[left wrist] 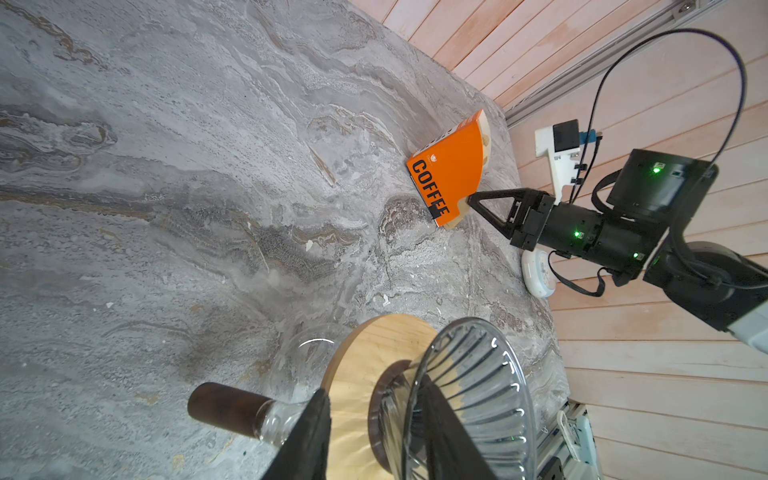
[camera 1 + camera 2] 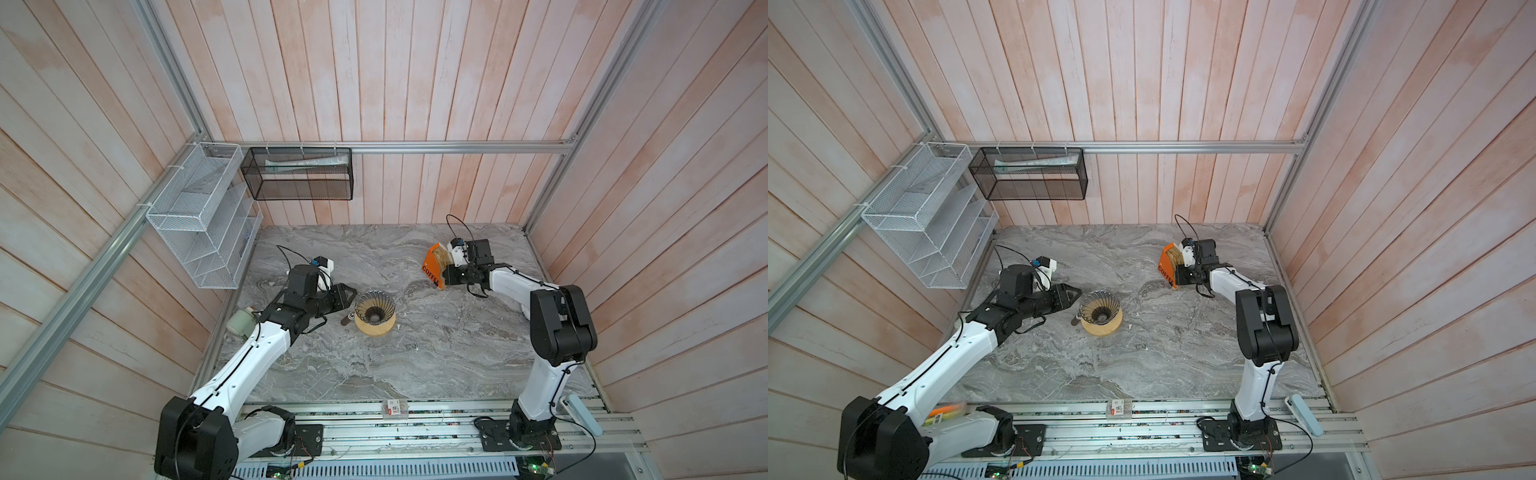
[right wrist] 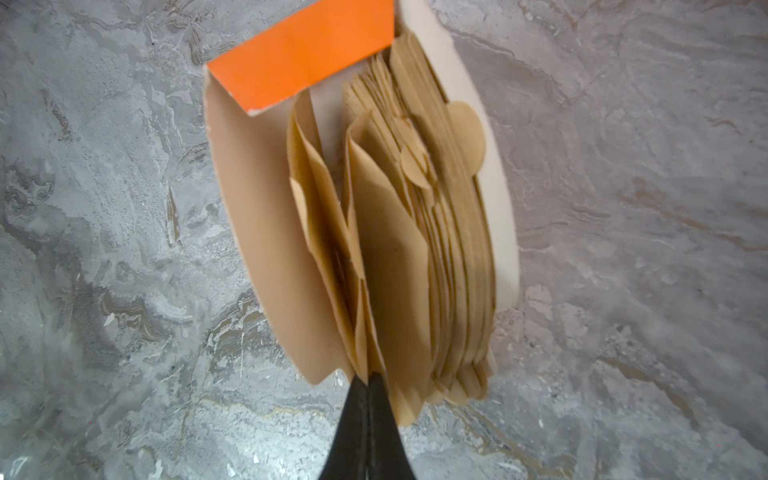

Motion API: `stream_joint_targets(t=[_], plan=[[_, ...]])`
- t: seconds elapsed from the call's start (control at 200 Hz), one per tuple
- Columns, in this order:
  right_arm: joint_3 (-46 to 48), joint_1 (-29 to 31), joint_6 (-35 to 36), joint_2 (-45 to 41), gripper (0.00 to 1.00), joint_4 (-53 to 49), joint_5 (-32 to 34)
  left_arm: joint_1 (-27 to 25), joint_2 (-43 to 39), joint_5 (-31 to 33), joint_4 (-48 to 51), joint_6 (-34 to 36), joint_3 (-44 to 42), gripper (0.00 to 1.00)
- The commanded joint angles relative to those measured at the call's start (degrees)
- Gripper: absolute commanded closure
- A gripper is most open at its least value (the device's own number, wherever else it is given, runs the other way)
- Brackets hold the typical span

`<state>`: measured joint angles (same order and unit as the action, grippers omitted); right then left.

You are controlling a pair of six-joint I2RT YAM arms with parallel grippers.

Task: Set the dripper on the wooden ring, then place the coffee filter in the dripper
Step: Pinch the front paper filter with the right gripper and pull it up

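The dripper (image 2: 375, 309) (image 2: 1099, 306) (image 1: 478, 386), a dark wire cone, sits upright in a wooden ring (image 2: 374, 330) left of the table's middle. My left gripper (image 2: 353, 294) (image 2: 1077, 291) (image 1: 374, 390) is open at its far-left rim. In the left wrist view the rim shows between the fingers; I cannot tell if they touch it. At the back right my right gripper (image 2: 446, 276) (image 2: 1177, 276) (image 3: 368, 380) is shut on the edge of one tan coffee filter (image 3: 386, 257). That filter still stands in the orange COFFEE box (image 2: 432, 264) (image 1: 451, 166) (image 3: 303, 54).
A stack of further filters (image 3: 449, 249) fills the box. A glass vessel with a brown handle (image 1: 226, 405) is under the wooden ring. A white wire rack (image 2: 199, 216) and a black mesh basket (image 2: 297, 174) hang on the back-left walls. A small box (image 2: 395, 407) lies at the front edge.
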<state>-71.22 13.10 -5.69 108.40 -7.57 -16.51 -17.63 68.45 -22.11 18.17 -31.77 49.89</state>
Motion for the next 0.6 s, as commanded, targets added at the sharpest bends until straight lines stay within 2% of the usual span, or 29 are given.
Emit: stream_joint_targets(t=[0.0, 0.595], plan=[[-0.41, 0.75, 1.09, -0.46, 1.0, -1.63, 1.61, 0.31, -0.95, -0.48, -1.18, -0.14, -1.1, 0.6], [-0.42, 1.4, 0.77, -1.59, 1.0, -3.19, 2.87, 0.31, -1.07, -0.39, -1.2, 0.0, -1.33, 0.6]])
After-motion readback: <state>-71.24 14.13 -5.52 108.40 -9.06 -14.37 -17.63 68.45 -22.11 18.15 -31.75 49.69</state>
